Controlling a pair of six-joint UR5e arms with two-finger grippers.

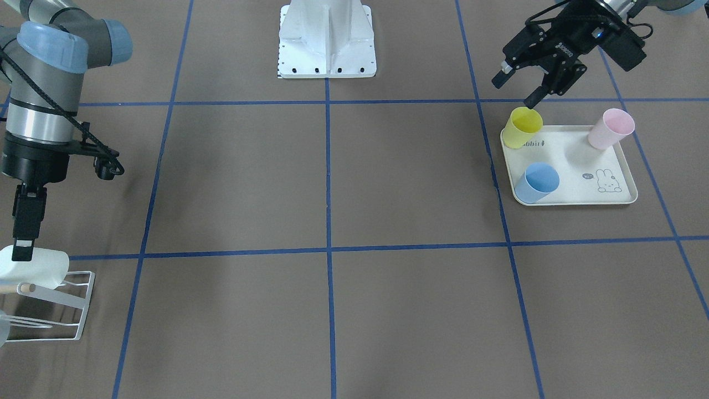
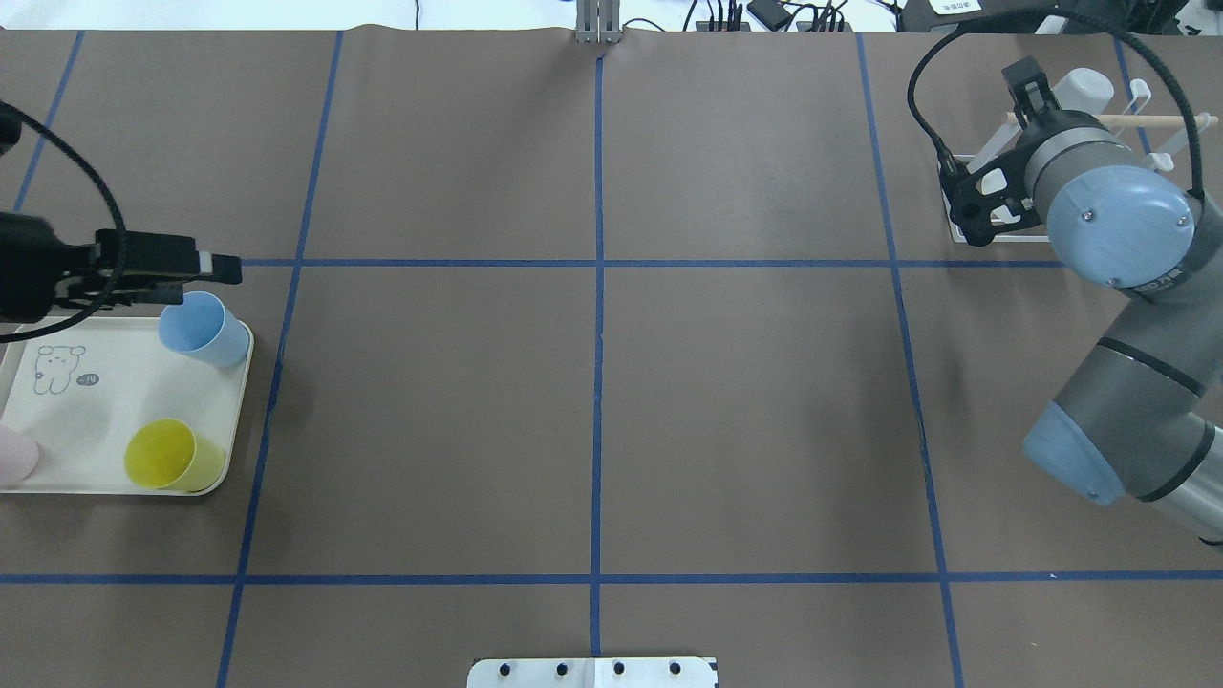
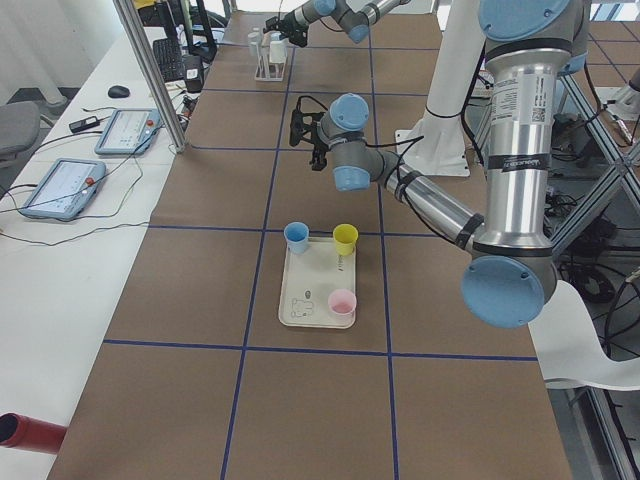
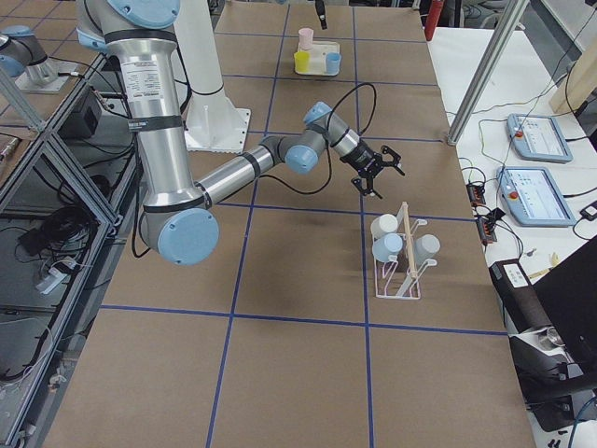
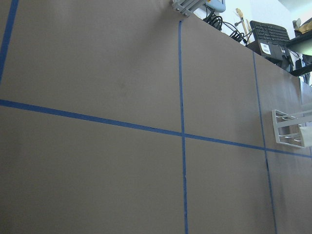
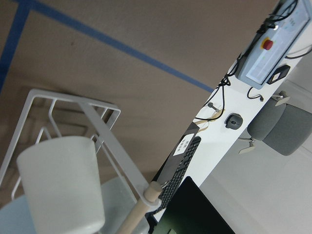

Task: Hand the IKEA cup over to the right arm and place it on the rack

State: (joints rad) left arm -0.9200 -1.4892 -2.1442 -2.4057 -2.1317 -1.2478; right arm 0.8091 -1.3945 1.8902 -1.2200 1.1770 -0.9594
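A white cup [image 1: 34, 269] lies tilted on the white wire rack [image 1: 75, 310] with its wooden dowel; it also shows in the right wrist view [image 6: 63, 187] and the overhead view [image 2: 1089, 89]. My right gripper [image 1: 23, 244] hangs just above that cup, and its fingers look spread and empty in the exterior right view [image 4: 375, 173]. My left gripper [image 1: 516, 90] is open and empty, hovering high beside the cream rabbit tray [image 1: 581, 166] that holds the yellow cup.
The tray also holds a blue cup [image 1: 537, 182] and a pink cup [image 1: 611, 128]. The rack [image 4: 401, 271] carries two more pale cups. The robot's white base [image 1: 327, 41] stands at the table's back middle.
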